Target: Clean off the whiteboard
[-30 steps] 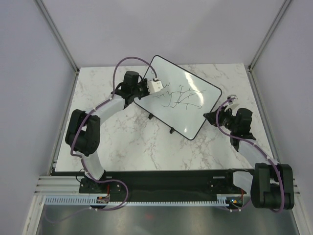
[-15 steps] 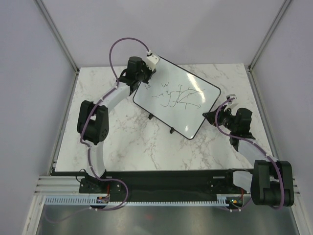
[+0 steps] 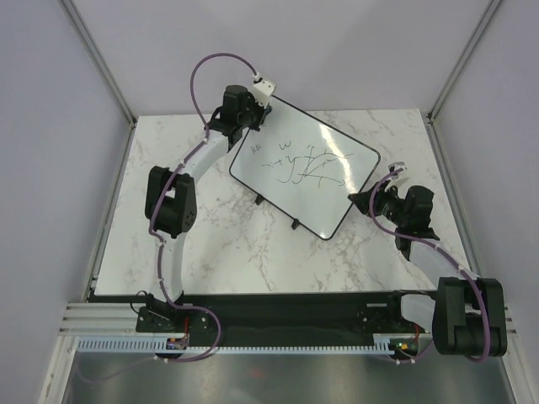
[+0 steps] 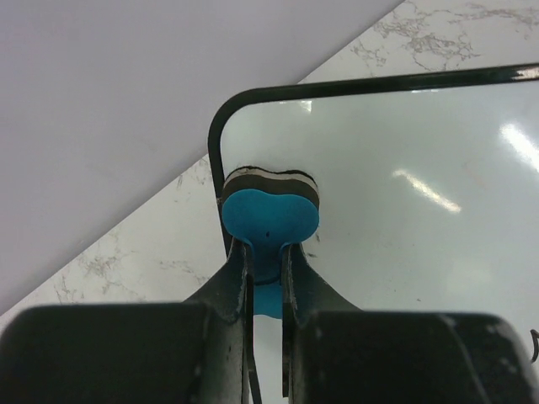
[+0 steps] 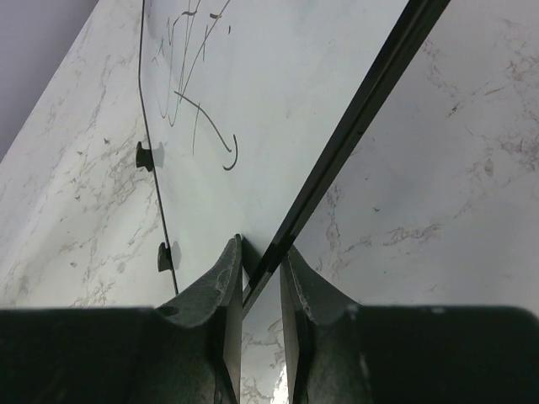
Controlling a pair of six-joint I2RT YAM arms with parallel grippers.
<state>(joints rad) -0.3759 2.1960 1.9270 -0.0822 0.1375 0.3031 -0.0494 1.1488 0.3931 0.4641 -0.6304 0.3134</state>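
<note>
The whiteboard (image 3: 324, 189) lies tilted on the marble table, with dark marker scribbles (image 3: 305, 167) across its middle. My left gripper (image 3: 253, 118) is at the board's far left corner, shut on a blue bone-shaped eraser (image 4: 269, 220) whose felt end presses the board just inside the rounded corner of the black frame (image 4: 221, 126). My right gripper (image 3: 364, 200) is at the board's right edge, its jaws shut on the thin black frame (image 5: 337, 156). The scribbles also show in the right wrist view (image 5: 189, 80).
Small black feet (image 5: 146, 156) stick out along the board's near long edge. Bare marble table (image 3: 219, 244) lies in front of the board. Metal corner posts and grey walls enclose the table at the back and sides.
My left gripper has moved with the eraser from the board's upper left area out to the far left corner. The scribbles look unchanged. The right arm has not moved.
</note>
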